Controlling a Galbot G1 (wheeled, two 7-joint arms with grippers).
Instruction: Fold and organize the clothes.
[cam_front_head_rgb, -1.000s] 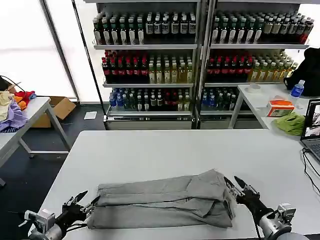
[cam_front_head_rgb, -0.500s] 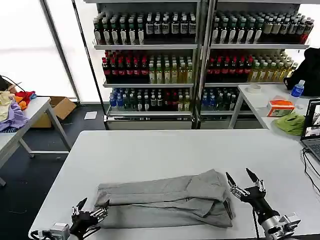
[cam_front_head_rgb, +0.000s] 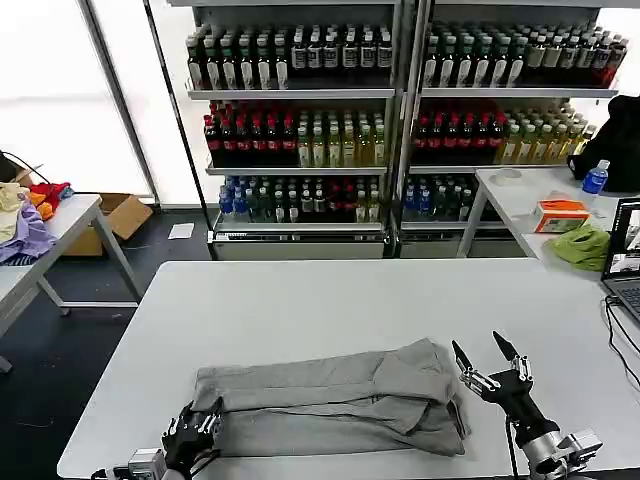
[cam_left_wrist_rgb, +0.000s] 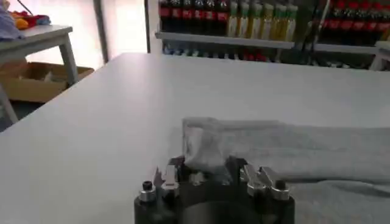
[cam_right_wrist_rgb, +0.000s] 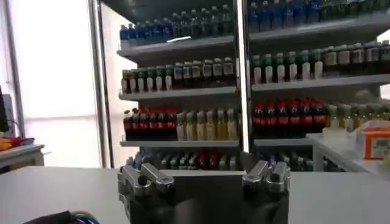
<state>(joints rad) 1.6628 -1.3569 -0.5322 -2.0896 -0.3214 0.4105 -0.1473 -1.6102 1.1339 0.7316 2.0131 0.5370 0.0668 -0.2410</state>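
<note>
Behind the big white table (cam_front_head_rgb: 330, 300) stand tall shelves of drink bottles (cam_front_head_rgb: 300, 120), and a side table with a colourful heap of garments (cam_front_head_rgb: 25, 215) sits far off on the left. Near the front edge of the big table lies a light grey shirt (cam_front_head_rgb: 330, 400), folded into a long flat bundle. The left gripper (cam_front_head_rgb: 197, 432) is low at the shirt's left end, right by the table's front edge. In the left wrist view its fingers (cam_left_wrist_rgb: 173, 176) stand a little apart with the cloth's corner just in front of them, and they do not look closed on it. The right gripper (cam_front_head_rgb: 490, 362) is up in the air just beside the shirt's right end, wide open and holding nothing. To fold well, I think each gripper should pinch only the top layer at its own end, then lift both ends together so the cloth stays smooth. Lots of bare table lies behind the shirt, so folding away from the robot looks safest. A laptop (cam_front_head_rgb: 625, 260) sits at the far right edge, well apart.
</note>
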